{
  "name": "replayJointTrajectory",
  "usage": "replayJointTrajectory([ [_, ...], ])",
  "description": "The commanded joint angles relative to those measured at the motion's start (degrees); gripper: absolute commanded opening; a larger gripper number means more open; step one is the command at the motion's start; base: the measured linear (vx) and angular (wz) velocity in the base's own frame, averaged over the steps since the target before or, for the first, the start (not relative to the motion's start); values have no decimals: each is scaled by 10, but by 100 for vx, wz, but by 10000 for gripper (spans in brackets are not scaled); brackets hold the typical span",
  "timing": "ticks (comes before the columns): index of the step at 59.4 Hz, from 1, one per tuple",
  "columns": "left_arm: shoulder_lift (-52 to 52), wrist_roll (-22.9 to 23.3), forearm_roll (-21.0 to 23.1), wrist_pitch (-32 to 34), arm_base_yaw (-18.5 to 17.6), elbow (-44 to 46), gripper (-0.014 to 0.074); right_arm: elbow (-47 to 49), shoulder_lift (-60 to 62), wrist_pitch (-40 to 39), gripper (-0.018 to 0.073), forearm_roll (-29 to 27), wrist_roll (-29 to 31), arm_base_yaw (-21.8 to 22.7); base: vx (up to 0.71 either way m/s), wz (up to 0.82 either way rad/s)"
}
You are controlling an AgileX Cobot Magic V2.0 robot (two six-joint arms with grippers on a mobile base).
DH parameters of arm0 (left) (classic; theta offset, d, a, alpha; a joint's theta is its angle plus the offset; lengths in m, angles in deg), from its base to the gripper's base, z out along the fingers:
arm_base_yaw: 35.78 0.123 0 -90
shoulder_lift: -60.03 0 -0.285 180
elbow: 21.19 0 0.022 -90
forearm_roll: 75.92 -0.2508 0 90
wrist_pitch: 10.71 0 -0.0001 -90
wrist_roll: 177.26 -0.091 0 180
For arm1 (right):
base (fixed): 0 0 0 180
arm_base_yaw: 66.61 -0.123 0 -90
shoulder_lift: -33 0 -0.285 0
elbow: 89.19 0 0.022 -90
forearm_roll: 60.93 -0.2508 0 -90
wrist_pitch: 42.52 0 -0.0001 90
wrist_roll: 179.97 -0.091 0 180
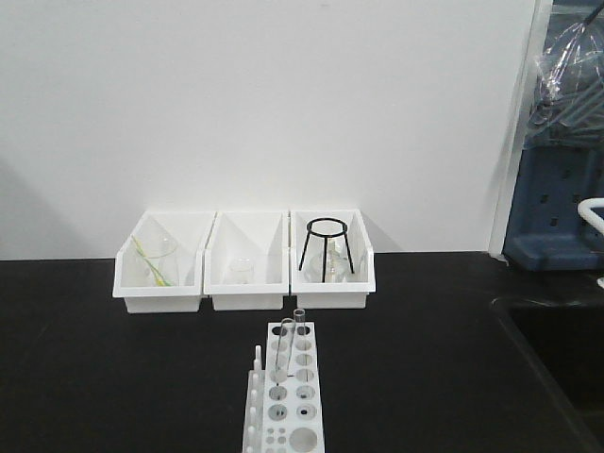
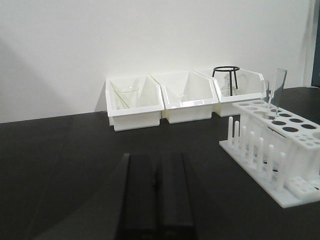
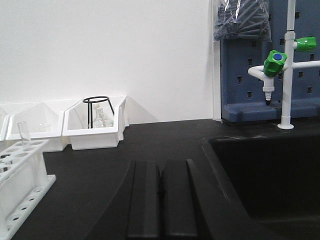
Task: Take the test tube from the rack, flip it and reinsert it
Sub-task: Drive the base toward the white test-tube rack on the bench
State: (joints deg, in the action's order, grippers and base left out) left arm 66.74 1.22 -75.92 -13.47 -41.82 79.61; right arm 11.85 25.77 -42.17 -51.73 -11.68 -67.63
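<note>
The test tube (image 1: pixel 283 347) stands leaning in a hole at the far end of the rack (image 1: pixel 291 404), with a look-alike tube (image 1: pixel 300 319) just behind it. The left gripper (image 2: pixel 157 159) is clenched on nothing, left of the rack and apart from it. The right gripper (image 3: pixel 161 166), likewise clenched and empty, lies right of the rack.

The left gripper (image 2: pixel 156 157) consists of two matte black, bar-shaped fingers (image 2: pixel 140 195) with flat upper faces and squared tips, separated by a thin dark seam. The right gripper (image 3: pixel 161 164) is of identical build and colour, each finger carrying a slightly raised outer edge.
</note>
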Motion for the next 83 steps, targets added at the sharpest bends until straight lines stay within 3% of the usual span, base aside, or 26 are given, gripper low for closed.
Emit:
replayJointTrajectory([
  [1,-4,1,0,46,0,3,-6,-1,8,-47,-11,5,1,3,21,-5],
  [57,-4,1,0,46,0,3,-6,-1,8,-48,-11,4,0,3,6,1],
  [66,-4,1,0,46,0,3,-6,4,8,-117,-11,1,-3,3,0,0],
  [73,-4,1,0,46,0,3,-6,51,6,-127,-11,0,-14,3,0,0],
  [83,-4,1,0,46,0,3,-6,216,-90,-113,-11,3,1,3,0,0],
])
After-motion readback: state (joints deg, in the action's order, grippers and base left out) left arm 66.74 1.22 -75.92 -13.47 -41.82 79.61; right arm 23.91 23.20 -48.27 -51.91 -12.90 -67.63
